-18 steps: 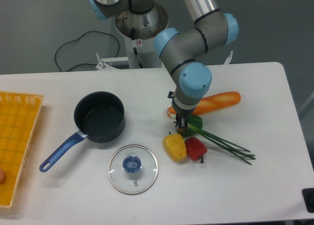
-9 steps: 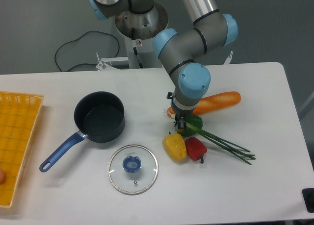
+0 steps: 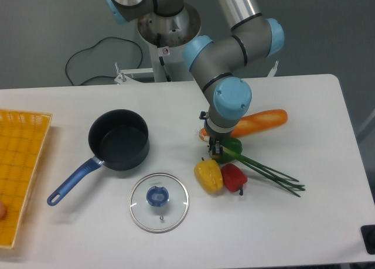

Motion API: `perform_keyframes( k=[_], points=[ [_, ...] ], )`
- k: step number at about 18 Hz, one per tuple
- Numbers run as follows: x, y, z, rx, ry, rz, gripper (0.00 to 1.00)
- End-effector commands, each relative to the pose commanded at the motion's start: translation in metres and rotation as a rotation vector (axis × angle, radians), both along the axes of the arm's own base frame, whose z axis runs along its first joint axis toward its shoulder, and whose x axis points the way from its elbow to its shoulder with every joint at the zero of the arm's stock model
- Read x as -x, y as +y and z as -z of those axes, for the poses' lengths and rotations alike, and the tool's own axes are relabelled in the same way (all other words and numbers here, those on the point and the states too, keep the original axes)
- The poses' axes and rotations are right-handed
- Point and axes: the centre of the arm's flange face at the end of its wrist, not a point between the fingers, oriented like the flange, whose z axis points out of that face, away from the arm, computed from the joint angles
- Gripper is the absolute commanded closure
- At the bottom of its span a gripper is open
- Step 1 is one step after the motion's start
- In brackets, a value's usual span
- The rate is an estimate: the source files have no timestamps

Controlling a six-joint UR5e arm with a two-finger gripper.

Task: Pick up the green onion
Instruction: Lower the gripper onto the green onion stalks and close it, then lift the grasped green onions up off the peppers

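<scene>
The green onion [image 3: 266, 173] lies on the white table, its slender dark green leaves fanning out to the right toward the table's right side. Its bulb end shows just left of my gripper [image 3: 214, 152]. The gripper points straight down beside that end, low over the table, between the green bell pepper [image 3: 232, 145] and the yellow pepper [image 3: 208, 176]. The fingers are small and dark; whether they are closed on the stalk does not show.
A red pepper [image 3: 234, 176] sits beside the yellow one. A baguette [image 3: 258, 122] lies behind the gripper. A dark pot with a blue handle [image 3: 117, 141], a glass lid [image 3: 159, 201] and a yellow basket [image 3: 20, 169] are to the left.
</scene>
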Motion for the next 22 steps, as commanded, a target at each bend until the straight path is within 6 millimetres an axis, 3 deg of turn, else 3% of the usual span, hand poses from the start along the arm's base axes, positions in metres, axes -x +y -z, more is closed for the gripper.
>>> perform_keyframes(
  k=[4,7,9,22],
  points=[
    [0.0,0.001,0.0,0.004,0.002,-0.019,0.36],
    [-0.001,0.002,0.0,0.013,0.01,-0.061,0.58],
    [-0.001,0.003,-0.002,0.013,0.012,-0.073,0.63],
    [0.0,0.012,-0.009,0.019,0.037,-0.107,0.76]
  ],
)
